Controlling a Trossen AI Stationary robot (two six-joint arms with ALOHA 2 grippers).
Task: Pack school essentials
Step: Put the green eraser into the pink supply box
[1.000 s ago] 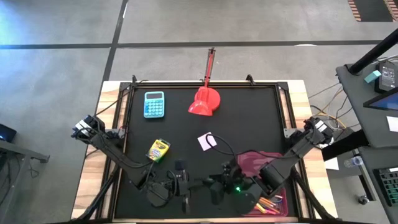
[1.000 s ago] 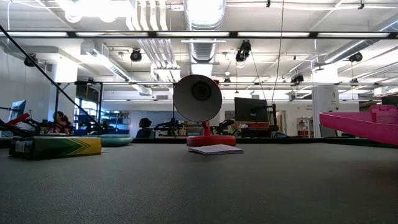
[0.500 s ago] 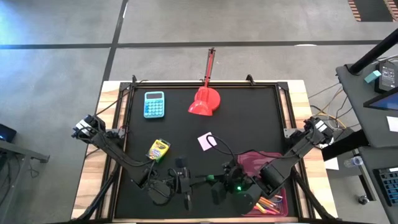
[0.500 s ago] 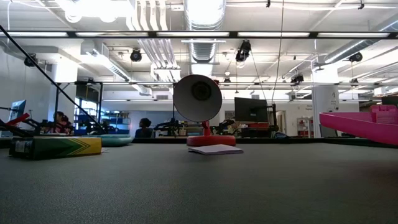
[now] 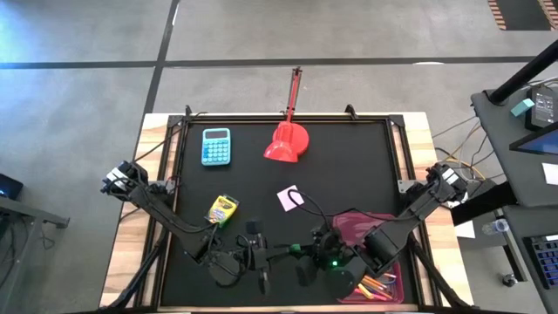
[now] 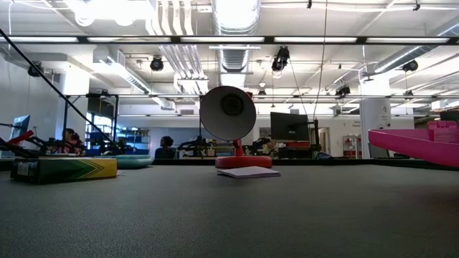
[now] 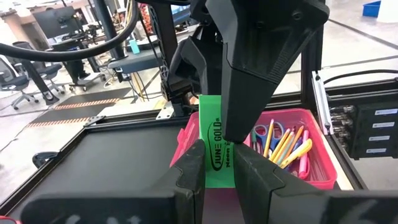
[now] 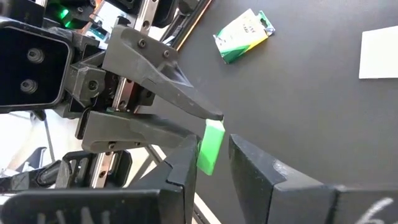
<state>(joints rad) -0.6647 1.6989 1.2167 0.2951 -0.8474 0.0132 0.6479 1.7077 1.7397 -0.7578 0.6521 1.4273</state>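
A small green box [image 7: 214, 152] printed "JUNE GOLD" hangs above the table's near middle, with my left gripper [image 7: 219, 158] shut on it. My right gripper [image 8: 213, 148] comes at the same box [image 8: 210, 146] from above. Its fingers stand close on either side, and a thin gap shows beside one finger [image 8: 249, 165]. Behind stands the pink bin [image 7: 314, 165] with blue-handled scissors [image 7: 261, 132] and pencils [image 7: 283, 144] inside. The yellow-green crayon box [image 5: 221, 209] and the pale note pad [image 5: 288, 198] lie flat on the mat. My left gripper pinches the green box's lower part [image 7: 211, 171] between its two fingers, one on each narrow side. The fingers reach in about level. The box stands upright in them, printed face toward the wrist camera, clear of the table. My right gripper: whether its fingers touch the box's top end [image 8: 214, 127] I cannot tell.
A light-blue calculator [image 5: 216, 146] lies at the far left. A red domed lamp [image 5: 288, 142] stands at the far middle, its stick reaching past the far edge. The mat between these and the arms holds only the crayon box and the note pad. Both arms crowd the near edge.
My right gripper's fingers have drawn closer together around the green box, and its wrist has tipped slightly. Both arms otherwise stay where they were, and the box has kept its place.
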